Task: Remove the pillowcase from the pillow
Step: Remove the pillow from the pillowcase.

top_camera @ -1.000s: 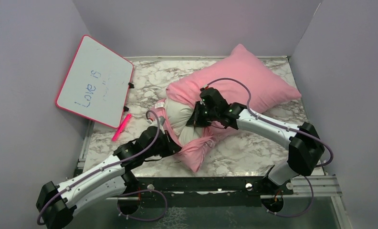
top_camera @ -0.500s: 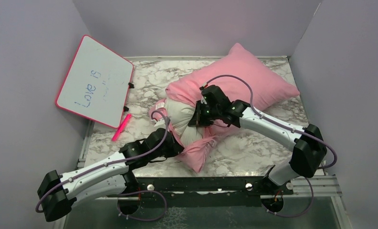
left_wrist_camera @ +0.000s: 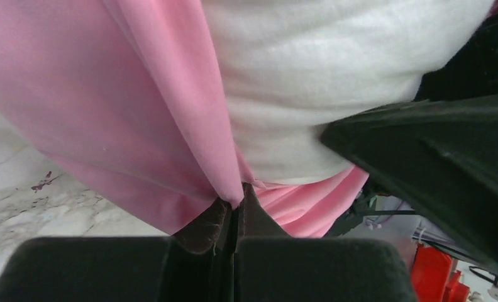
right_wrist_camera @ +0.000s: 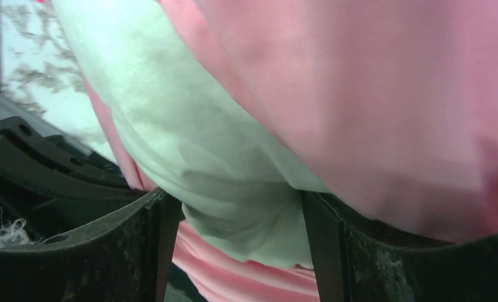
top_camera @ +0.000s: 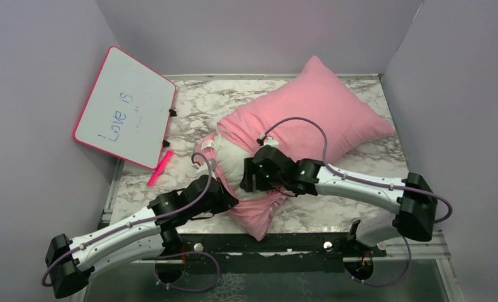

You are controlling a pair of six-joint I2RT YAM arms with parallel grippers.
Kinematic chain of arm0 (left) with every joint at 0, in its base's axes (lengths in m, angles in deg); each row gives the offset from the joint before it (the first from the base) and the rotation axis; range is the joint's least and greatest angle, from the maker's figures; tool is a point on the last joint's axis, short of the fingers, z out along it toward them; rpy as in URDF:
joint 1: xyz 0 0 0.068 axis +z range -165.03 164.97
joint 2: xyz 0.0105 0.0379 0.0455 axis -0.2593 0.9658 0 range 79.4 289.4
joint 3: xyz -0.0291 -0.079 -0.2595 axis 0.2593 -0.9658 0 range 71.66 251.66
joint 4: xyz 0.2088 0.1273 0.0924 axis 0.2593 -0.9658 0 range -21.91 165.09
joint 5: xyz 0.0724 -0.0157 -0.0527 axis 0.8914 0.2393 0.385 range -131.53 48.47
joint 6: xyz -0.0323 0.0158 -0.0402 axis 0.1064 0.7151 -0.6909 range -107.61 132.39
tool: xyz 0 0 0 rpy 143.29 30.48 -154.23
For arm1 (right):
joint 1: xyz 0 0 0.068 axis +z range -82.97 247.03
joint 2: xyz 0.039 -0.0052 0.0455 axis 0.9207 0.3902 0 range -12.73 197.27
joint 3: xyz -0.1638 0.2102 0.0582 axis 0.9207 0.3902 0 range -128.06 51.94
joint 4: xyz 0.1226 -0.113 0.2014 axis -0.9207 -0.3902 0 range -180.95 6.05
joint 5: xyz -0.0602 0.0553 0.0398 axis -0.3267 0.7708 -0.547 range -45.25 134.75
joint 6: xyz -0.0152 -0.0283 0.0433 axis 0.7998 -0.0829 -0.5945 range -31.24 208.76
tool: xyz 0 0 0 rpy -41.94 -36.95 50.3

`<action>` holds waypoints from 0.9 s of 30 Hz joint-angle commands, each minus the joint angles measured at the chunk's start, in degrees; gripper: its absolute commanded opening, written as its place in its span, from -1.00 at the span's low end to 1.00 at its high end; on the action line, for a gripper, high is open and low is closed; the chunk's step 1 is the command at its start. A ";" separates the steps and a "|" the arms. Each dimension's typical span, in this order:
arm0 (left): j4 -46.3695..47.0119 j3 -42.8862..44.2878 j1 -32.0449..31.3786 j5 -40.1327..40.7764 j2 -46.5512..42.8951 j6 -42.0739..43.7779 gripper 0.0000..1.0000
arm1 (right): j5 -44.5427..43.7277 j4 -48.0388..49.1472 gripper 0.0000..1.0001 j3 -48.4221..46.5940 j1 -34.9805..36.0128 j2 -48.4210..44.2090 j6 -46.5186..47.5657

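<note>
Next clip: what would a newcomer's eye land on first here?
The big pink pillowcase fills the middle of the marble table, the white pillow bulging out of its near end. The left gripper is pinched shut on a fold of pink cloth; the right gripper stands open astride the white bulge. A pink-framed whiteboard leans at the left wall.

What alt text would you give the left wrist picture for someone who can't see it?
The left hand pinches a fold of the pink pillowcase, jaws shut on it. Bare white pillow bulges above; marbled table shows lower left.
</note>
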 commanded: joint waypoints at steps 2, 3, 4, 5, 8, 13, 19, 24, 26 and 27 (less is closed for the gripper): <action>-6.59 2.09 -0.43 -2.37 3.77 2.92 -1.00 | -20.35 -17.99 0.54 -5.74 8.46 8.43 -11.12; -6.60 2.48 -0.43 -2.29 4.09 3.11 -1.00 | -24.92 -23.16 0.64 -6.89 10.89 9.54 -16.98; -6.59 2.76 -0.42 -2.20 4.31 3.14 -1.00 | -27.89 -26.41 0.73 -7.33 12.60 10.24 -21.65; -6.62 2.91 -0.42 -2.13 4.34 3.10 -1.00 | -28.50 -28.08 0.75 -7.20 13.38 10.64 -24.24; -6.60 2.73 -0.42 -1.87 4.05 2.79 -1.00 | -27.45 -28.57 0.75 -5.82 13.69 10.42 -27.54; -6.61 2.00 -0.44 -2.26 3.08 2.58 -1.00 | -24.29 -23.26 0.89 -3.25 15.03 9.27 -24.72; -6.64 1.99 -0.47 -2.94 2.44 2.53 -1.00 | -20.22 -13.55 0.64 0.52 14.85 13.16 -21.67; -6.68 1.77 -0.43 -5.69 0.21 1.66 -0.74 | -21.66 -8.78 -0.43 -2.07 10.86 11.52 -15.94; -6.62 1.62 -0.43 -6.56 -1.18 0.63 -0.41 | -19.83 -5.61 -0.77 -2.32 9.16 10.02 -14.47; -6.55 1.62 -0.47 -6.85 -1.84 0.07 -0.26 | -18.66 -4.18 -0.86 -2.61 8.55 9.67 -13.90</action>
